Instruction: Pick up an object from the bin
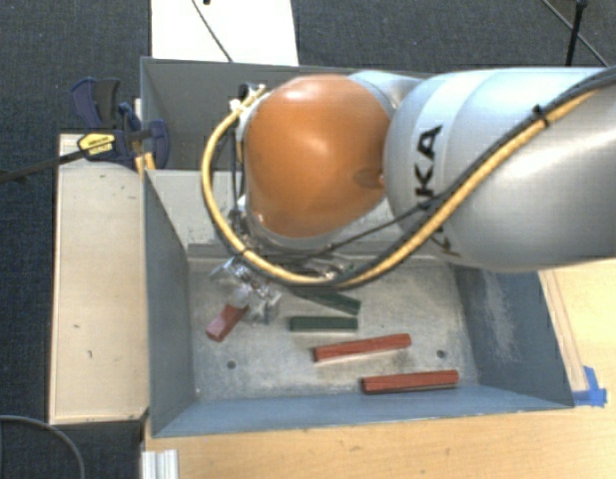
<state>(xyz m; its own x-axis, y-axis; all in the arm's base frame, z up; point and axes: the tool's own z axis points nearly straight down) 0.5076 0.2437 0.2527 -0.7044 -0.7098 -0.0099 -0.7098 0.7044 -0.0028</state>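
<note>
On the bin floor (278, 372), an orange cover (312, 158) half-hides a dark bar (337, 303)

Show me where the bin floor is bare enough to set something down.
Bare: the front left corner between the small red block and the bin's front wall; also the right side beyond the long red bars. Crowded: the middle, around the gripper and dark green bar.

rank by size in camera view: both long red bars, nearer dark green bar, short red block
1. Upper red bar and lower red bar, about alike
2. Nearer dark green bar
3. Short red block
</note>
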